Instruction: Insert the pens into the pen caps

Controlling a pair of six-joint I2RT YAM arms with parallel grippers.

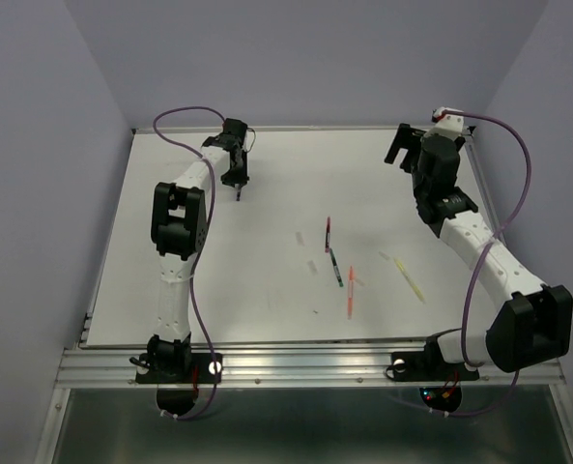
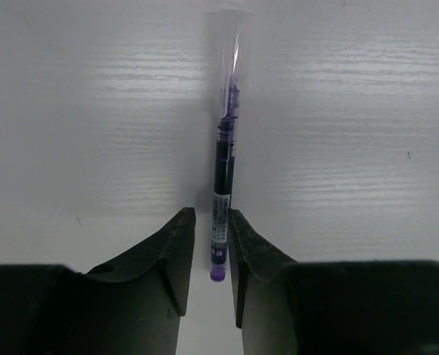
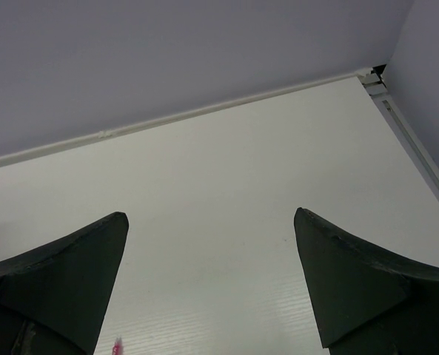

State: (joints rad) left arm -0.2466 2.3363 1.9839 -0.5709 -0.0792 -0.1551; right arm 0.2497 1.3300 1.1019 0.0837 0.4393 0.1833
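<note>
The blue pen [image 2: 223,177] looks done: its tip sits inside the clear cap [image 2: 232,52], at the far left of the tabletop [image 2: 93,111]. My left fingers [image 2: 176,251] stand slightly parted around its tail, with a gap on one side. My right fingers [image 3: 352,288] gape empty. Next, I reckon: back off cleanly and fetch the red pen [image 1: 328,232].

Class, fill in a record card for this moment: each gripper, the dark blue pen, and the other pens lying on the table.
left gripper: slightly parted around the dark blue pen
dark blue pen: clear cap over its tip
right gripper: wide open, empty
loose on table: red pen, green pen, orange pen, yellow pen
</note>
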